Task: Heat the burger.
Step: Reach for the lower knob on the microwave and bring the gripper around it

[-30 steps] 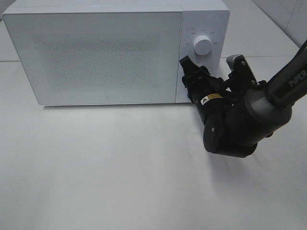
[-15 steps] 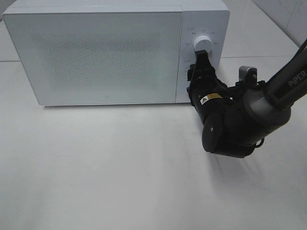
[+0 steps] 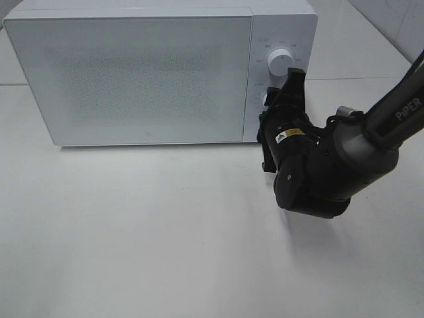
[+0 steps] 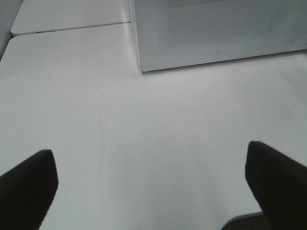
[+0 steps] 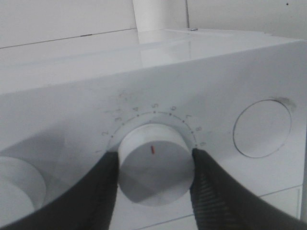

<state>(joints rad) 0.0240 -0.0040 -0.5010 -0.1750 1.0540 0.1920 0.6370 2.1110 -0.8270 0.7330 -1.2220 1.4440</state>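
Gripping the round white dial (image 5: 153, 165) of a boxy white microwave oven (image 3: 132, 73), the right gripper (image 5: 153, 160) presses its dark fingers (image 5: 100, 191) against both sides. The left gripper (image 4: 151, 184) hangs with jaws spread wide above the white table (image 4: 144, 134). The oven door is shut, and the burger shows in no view.

Bright even light; shadow under arm (image 3: 344, 159); glare on microwave (image 5: 158, 48) top; rt tool (image 5: 152, 155) fingers (image 5: 100, 189) at knob (image 5: 153, 170) blurred.
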